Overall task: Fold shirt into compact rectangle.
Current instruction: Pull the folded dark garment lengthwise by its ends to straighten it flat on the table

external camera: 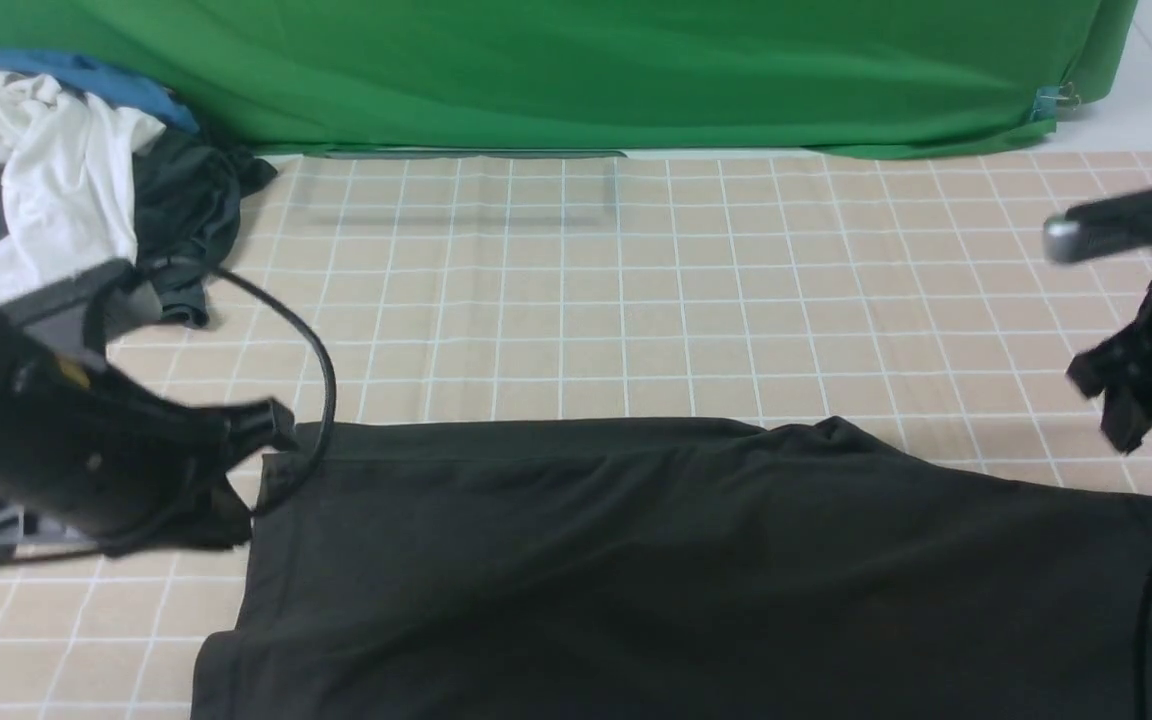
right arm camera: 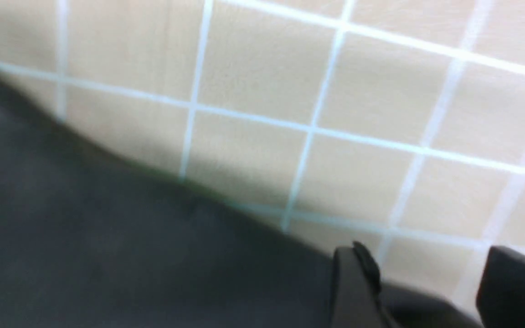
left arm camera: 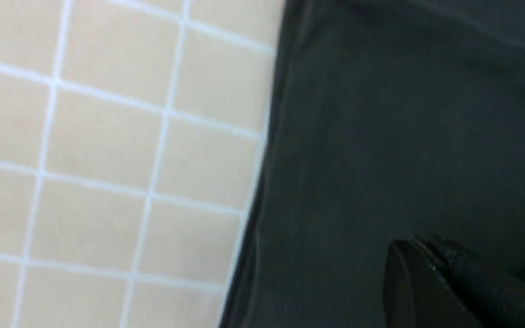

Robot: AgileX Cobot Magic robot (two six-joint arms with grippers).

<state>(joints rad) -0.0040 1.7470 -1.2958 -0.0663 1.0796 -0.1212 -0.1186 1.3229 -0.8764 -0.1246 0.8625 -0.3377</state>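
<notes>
Left gripper (external camera: pixel 271 425) closed up at the shirt's (external camera: pixel 686 570) far left corner, right gripper (right arm camera: pixel 431 269) parted over its far edge

Left one has its fingers (left arm camera: pixel 426 255) pressed together right over the black cloth, but I honestly can't tell if any fabric is pinched in there. Right one is blurry in the front view. Its wrist view shows the two fingers standing apart with nothing between them, just the shirt's edge and the tiles below. The shirt itself lies spread out flat on the desk (external camera: pixel 636 300), running off the picture on the near side and the right. A cable (external camera: pixel 321 370) loops just past the shirt's left corner. Further off that same corner is a pile of clothes (external camera: pixel 56 170), with a green backdrop (external camera: pixel 576 70) well behind it.
</notes>
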